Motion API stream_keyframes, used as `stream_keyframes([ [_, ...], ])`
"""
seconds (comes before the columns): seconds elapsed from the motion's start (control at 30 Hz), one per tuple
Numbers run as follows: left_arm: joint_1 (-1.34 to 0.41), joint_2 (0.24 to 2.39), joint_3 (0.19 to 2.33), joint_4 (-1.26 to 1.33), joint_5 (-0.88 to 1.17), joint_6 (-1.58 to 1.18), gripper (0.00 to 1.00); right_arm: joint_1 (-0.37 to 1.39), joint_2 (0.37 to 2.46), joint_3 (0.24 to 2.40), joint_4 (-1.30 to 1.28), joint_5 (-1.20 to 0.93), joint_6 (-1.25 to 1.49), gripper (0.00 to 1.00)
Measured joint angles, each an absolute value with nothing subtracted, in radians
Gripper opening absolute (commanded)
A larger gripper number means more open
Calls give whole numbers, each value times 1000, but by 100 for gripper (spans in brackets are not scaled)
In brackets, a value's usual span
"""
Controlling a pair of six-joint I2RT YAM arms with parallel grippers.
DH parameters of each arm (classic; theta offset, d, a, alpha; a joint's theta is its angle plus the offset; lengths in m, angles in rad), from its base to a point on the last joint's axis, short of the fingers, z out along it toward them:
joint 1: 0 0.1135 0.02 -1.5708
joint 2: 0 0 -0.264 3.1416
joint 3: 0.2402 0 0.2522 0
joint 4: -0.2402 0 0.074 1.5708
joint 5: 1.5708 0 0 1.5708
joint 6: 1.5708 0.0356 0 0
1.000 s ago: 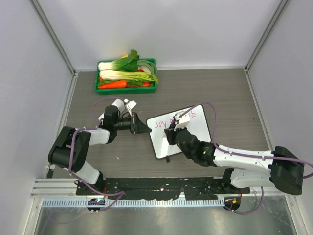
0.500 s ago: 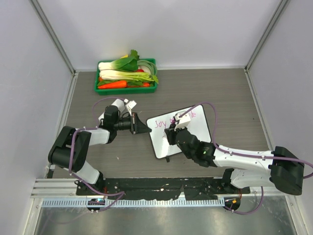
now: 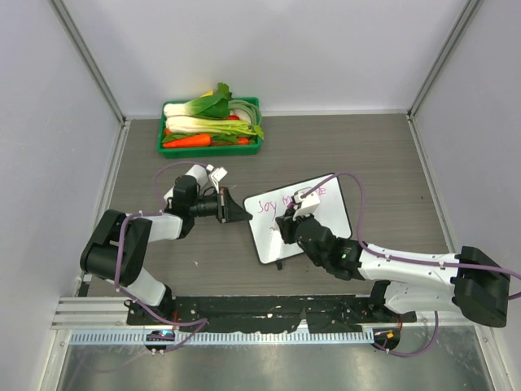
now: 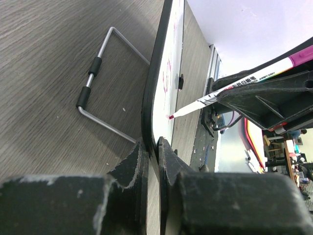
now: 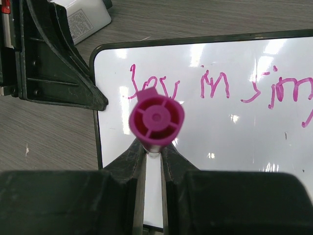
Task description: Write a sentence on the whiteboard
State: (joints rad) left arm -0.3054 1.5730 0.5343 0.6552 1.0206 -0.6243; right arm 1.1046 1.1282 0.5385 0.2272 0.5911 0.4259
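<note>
Whiteboard [image 3: 267, 236] is found near the middle of the table [image 3: 391, 163], well apart from the green vegetable tray [image 3: 210, 151] at the far edge. Its left edge is pinched between the almost closed jaws of the left gripper [image 4: 152, 147]. A pink marker [image 5: 155, 117] is clamped in the narrow jaws of the right gripper [image 5: 154, 147]. Its tip is held close to the surface bearing the sentence [image 5: 215, 85]; whether it touches cannot be told.
</note>
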Motion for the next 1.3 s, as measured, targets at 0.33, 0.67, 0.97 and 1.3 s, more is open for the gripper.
stream_keyframes([
  [0.33,-305,1573,535,656,1021,-625,0,1106,1121,522,226,558,441,1],
  [0.67,-305,1573,535,656,1021,-625,0,1113,1128,517,233,544,466,1],
  [0.97,-305,1573,535,656,1021,-625,0,1113,1133,517,239,545,496,1],
  [1.3,-305,1573,535,658,1023,-625,0,1111,1047,519,211,551,484,1],
])
